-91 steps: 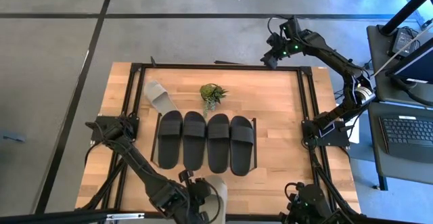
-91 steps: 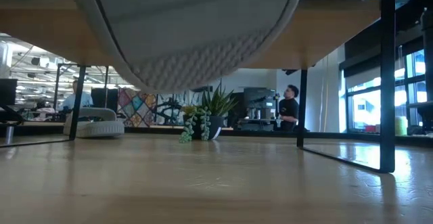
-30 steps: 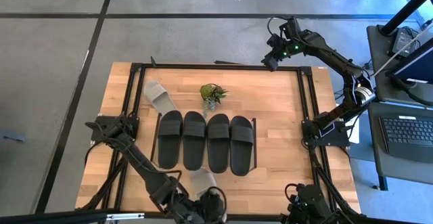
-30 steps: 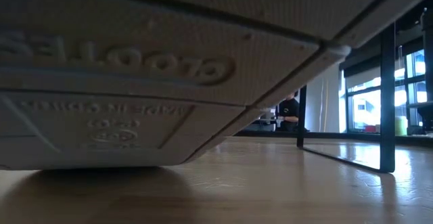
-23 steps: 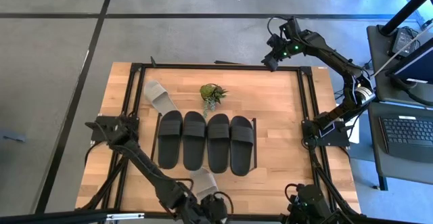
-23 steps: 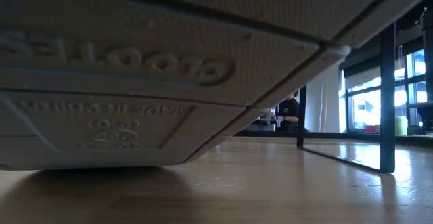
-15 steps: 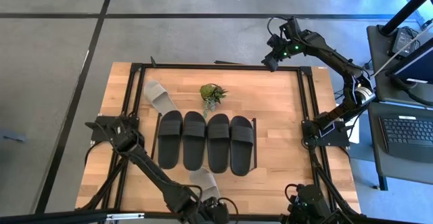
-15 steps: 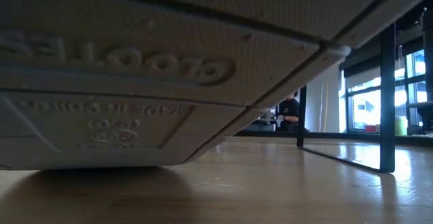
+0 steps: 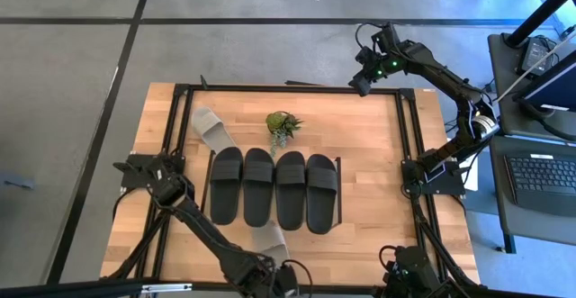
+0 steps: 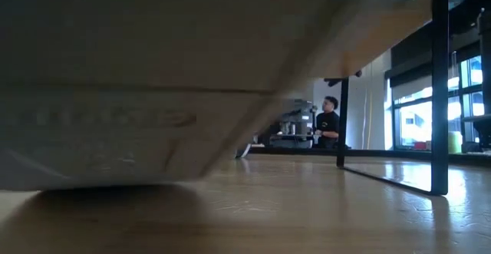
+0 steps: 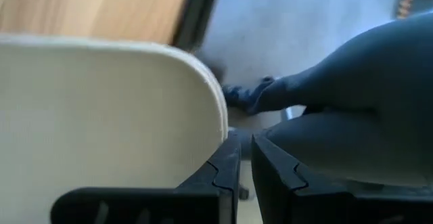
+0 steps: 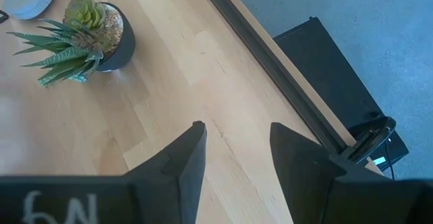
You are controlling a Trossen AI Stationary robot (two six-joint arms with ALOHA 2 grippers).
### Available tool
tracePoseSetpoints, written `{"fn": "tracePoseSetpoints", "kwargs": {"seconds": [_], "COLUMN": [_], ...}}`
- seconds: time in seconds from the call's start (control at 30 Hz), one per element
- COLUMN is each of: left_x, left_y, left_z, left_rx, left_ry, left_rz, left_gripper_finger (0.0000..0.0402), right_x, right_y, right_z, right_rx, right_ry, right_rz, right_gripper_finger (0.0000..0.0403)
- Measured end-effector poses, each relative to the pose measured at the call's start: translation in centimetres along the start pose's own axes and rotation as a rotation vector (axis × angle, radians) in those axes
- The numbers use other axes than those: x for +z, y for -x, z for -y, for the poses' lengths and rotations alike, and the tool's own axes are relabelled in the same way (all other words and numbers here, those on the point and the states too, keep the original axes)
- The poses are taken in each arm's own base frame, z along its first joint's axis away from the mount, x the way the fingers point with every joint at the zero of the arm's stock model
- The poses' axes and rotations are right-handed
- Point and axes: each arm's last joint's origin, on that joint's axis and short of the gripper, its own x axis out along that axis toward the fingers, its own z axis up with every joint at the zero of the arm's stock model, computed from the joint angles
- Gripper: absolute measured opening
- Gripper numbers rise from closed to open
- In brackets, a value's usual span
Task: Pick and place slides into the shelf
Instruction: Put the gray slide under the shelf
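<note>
Four black slides (image 9: 274, 188) lie side by side on the shelf (image 9: 341, 190) at mid-table. One grey slide (image 9: 209, 129) lies flat at the far left. The other grey slide (image 9: 268, 241) sits near the table's near edge and fills the low view (image 10: 153, 93) with its sole. My left gripper (image 9: 281, 278) is at this slide's near end, its fingers almost together (image 11: 245, 173). My right gripper (image 9: 360, 80) hangs open (image 12: 237, 143) over the far right corner, touching nothing. My left gripper is shut at the grey slide's near end, coming from the table's near side. Its own body hides the place of contact in the high view. The slide's pale rounded end (image 11: 203, 102) lies against one finger (image 11: 223, 173). The slide is tilted, sole toward the near edge, far end on the table.
A small potted plant (image 9: 283, 125) stands behind the shelf, also in the right wrist view (image 12: 91, 38). Black rails (image 9: 405, 136) frame the tabletop. A person (image 10: 328, 123) stands far off in the room. Bare wood lies right of the shelf.
My left gripper has gone a little toward the table's near edge and its right. The grey slide has come down and moved clearly toward the shelf and shows blurred in the low view.
</note>
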Motion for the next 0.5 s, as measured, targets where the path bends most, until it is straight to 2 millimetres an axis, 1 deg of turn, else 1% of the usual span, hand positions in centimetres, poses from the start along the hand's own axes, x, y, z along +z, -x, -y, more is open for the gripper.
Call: {"fn": "tracePoseSetpoints", "kwargs": {"seconds": [0.17, 0.33, 0.43, 0.5], "left_x": [-0.9, -1.8, -2.1, -2.3], "left_y": [0.1, 0.7, 1.0, 1.0], "left_z": [-0.9, -2.2, -2.9, -2.9], "left_rx": [0.098, 0.264, 0.352, 0.351], "left_ry": [0.123, 0.218, 0.250, 0.243], "left_rz": [-0.084, -0.132, -0.151, -0.160], "left_gripper_finger": [0.0030, 0.0030, 0.0030, 0.0030], "right_x": [0.0, 0.0, 0.0, 0.0], "right_y": [0.0, 0.0, 0.0, 0.0], "right_z": [0.0, 0.0, 0.0, 0.0], "right_rx": [0.000, 0.000, 0.000, 0.001], "right_ry": [0.000, -0.001, -0.003, -0.005], "right_rz": [-0.001, -0.001, -0.001, -0.004], "right_gripper_finger": [0.0165, 0.0165, 0.0165, 0.0165]}}
